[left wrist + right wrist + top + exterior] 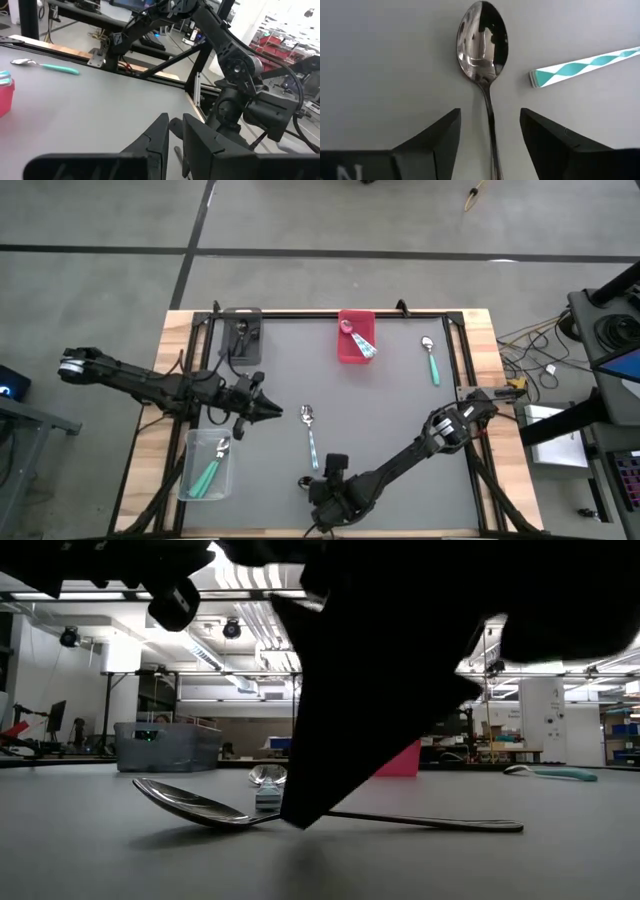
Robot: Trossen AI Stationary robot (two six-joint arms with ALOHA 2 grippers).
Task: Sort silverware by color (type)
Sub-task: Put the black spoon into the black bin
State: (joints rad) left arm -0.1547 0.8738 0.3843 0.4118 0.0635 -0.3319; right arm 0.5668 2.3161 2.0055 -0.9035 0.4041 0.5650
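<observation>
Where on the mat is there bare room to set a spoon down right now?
Free: the wide grey stretch between the red bin and the right arm, bordered by the teal-handled spoon; also the strip between the grey bin and red bin. Crowded: near edge, where the right pincer straddles a metal spoon beside the striped-handled spoon.

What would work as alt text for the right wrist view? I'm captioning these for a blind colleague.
A shiny all-metal spoon lies on the grey table, its handle running between the open fingers of the right gripper. Beside the spoon's neck, apart from it, is the end of a teal-and-white striped handle.
</observation>
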